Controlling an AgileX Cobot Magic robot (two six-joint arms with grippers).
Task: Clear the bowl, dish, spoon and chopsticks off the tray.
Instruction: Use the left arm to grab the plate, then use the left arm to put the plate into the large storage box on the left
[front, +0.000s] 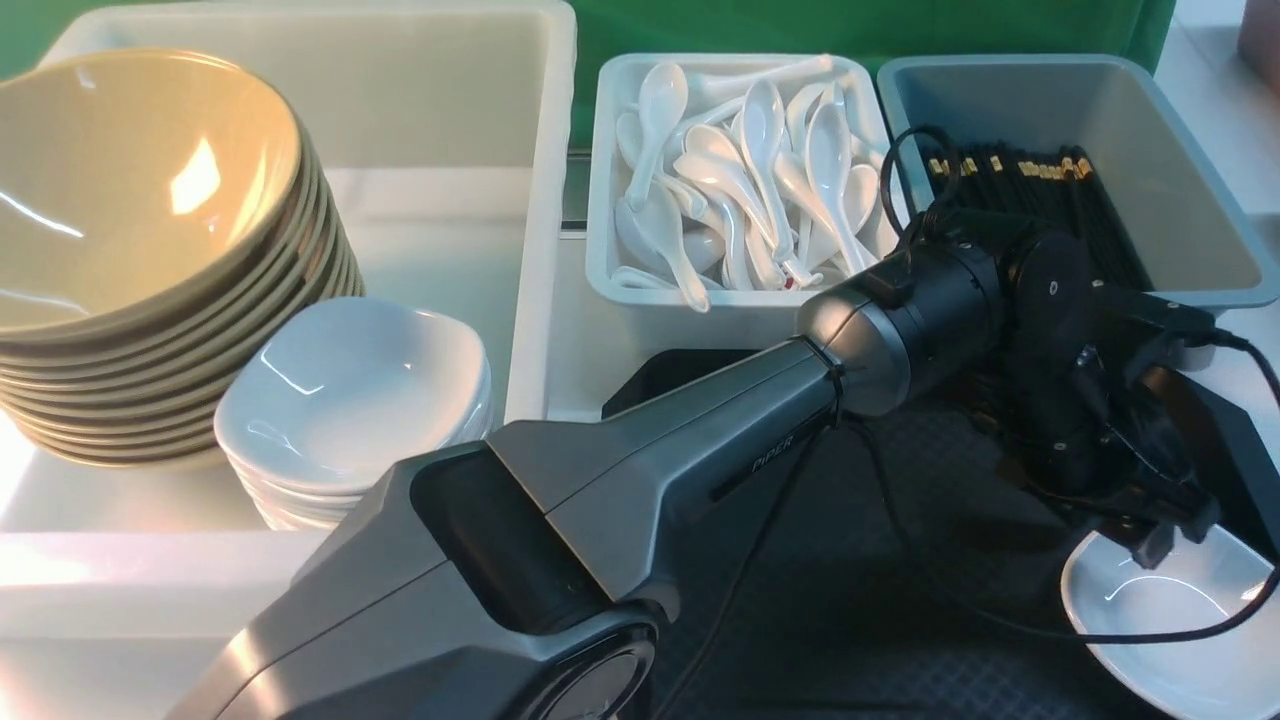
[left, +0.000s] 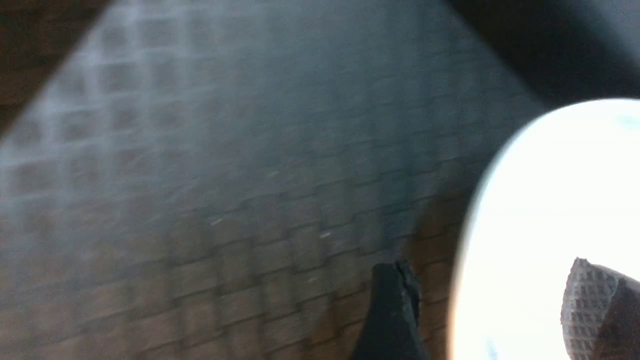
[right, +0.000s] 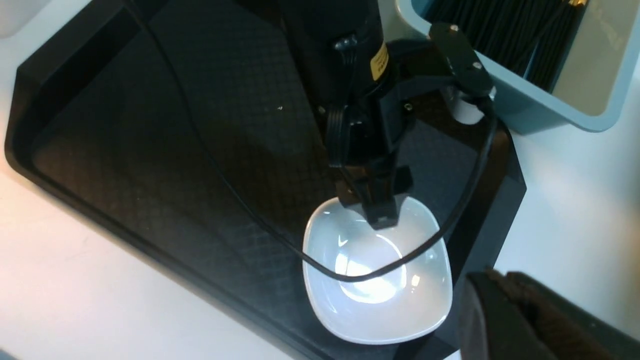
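The small white dish (front: 1200, 640) (right: 380, 295) sits at the near right corner of the black tray (front: 850, 600) (right: 150, 125). My left gripper (front: 1165, 535) (right: 380, 215) hangs open over the dish's far rim. In the left wrist view, one finger (left: 395, 310) is outside the rim over the tray (left: 250, 175) and the other (left: 595, 310) is inside the dish (left: 550, 200); neither touches it. My right gripper (right: 492, 280) is shut and empty, raised high above the table. I see no bowl, spoon or chopsticks on the tray.
A big white bin (front: 450, 60) at the left holds a stack of tan bowls (front: 140, 250) and a stack of white dishes (front: 350, 410). Behind the tray stand a bin of white spoons (front: 740, 180) and a grey-blue bin (front: 1180, 150) of black chopsticks. The left arm's cable (right: 350, 275) drapes over the dish.
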